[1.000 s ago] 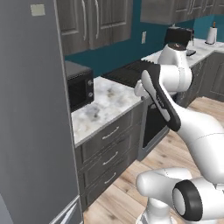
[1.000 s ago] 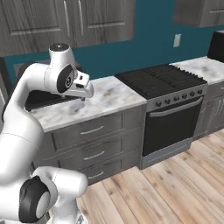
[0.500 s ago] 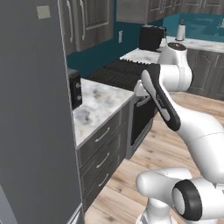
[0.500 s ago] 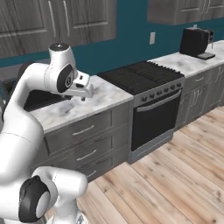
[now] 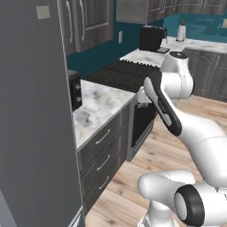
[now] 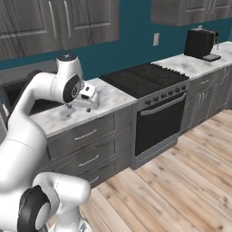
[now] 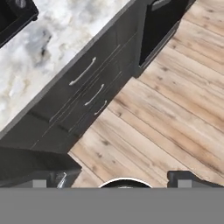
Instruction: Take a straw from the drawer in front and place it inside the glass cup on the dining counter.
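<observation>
Drawers: three dark grey wood-grain fronts with slim silver bar handles are stacked; top drawer (image 7: 83, 72) is seen ahead of the jaws.
Gripper (image 7: 113, 183): jaws spread wide, nothing held.

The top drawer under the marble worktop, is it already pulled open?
No. In the right base view the top drawer sits flush with the two drawer fronts below it.
</observation>
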You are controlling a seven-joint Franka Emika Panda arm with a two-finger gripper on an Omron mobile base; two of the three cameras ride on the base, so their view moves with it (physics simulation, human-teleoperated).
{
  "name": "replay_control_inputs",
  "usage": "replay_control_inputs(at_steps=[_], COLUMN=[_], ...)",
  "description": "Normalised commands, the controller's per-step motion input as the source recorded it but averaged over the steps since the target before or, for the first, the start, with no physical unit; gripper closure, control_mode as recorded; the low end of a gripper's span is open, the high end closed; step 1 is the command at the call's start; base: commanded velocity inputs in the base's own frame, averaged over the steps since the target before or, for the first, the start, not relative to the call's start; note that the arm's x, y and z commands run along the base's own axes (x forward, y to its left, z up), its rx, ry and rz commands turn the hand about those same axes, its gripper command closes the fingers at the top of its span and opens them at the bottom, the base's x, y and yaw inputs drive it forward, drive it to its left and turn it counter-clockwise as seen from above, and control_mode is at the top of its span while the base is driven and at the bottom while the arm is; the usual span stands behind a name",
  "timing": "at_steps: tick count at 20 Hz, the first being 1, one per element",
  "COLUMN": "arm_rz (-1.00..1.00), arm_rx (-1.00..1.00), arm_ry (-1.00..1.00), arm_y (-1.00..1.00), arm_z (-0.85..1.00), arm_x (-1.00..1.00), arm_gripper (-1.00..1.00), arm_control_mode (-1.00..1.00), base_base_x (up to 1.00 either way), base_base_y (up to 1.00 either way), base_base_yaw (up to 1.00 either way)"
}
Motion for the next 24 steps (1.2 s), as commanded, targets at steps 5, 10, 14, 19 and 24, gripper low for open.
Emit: replay_control_inputs(at_steps=[5,10,14,19,24], arm_rz=[-0.19,-0.17,-0.44,-0.2,0.02], arm_rx=[0.14,0.39,0.22,0.18,0.34], arm_ry=[0.0,-0.02,-0.09,-0.1,-0.03], arm_y=[-0.01,-0.1,0.15,0.0,0.0], arm_z=[-1.0,-0.96,-1.0,-0.98,-0.86], arm_x=[0.06,0.17,0.26,0.02,0.08], arm_gripper=[-1.0,-1.0,-1.0,-1.0,-1.0], arm_control_mode=[-1.0,-1.0,-1.0,-1.0,-1.0], base_base_x=[0.0,0.0,0.0,0.0,0.0], base_base_y=[0.0,0.0,0.0,0.0,0.0], base_base_yaw=[0.0,0.0,0.0,0.0,0.0])
